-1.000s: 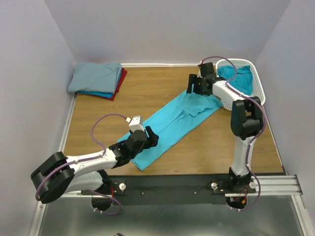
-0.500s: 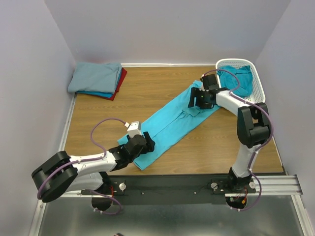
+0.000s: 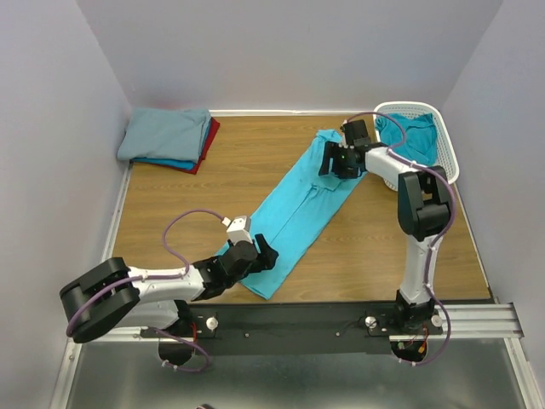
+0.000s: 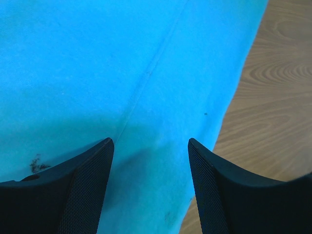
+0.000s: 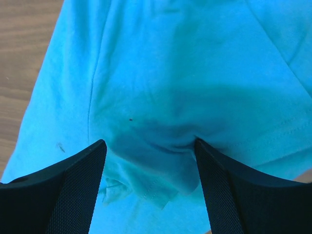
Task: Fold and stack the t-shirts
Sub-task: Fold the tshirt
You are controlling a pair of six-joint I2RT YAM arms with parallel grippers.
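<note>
- In the top view, a wooden table (image 3: 170, 213) is sitting between pale walls (image 3: 281, 51) on three sides, with a black rail (image 3: 298, 322) running along its near edge.
- Counting there: two arms, one white basket (image 3: 410, 105) in the far right corner, and one teal shirt (image 3: 417, 141) bunching inside it.
- One turquoise t-shirt (image 3: 294, 209) is lying on the wood as a long strip, slanting from the near middle toward the basket.
- One folded stack (image 3: 166, 132) is resting in the far left corner, showing three colours: grey-blue on top, blue and red beneath.
- The left gripper (image 3: 260, 256) is hanging over the strip's near end, and the right gripper (image 3: 332, 162) over its far end, just beside the basket.
- In the left wrist view, two black fingers (image 4: 87, 180) are standing wide apart over flat turquoise cloth, clamping nothing. Bare wood is showing to the right.
- In the right wrist view, two fingers (image 5: 63, 190) are likewise spreading wide. Rumpled turquoise cloth with a stitched hem is lying between them, ungripped. I cannot tell whether the tips are touching it.
</note>
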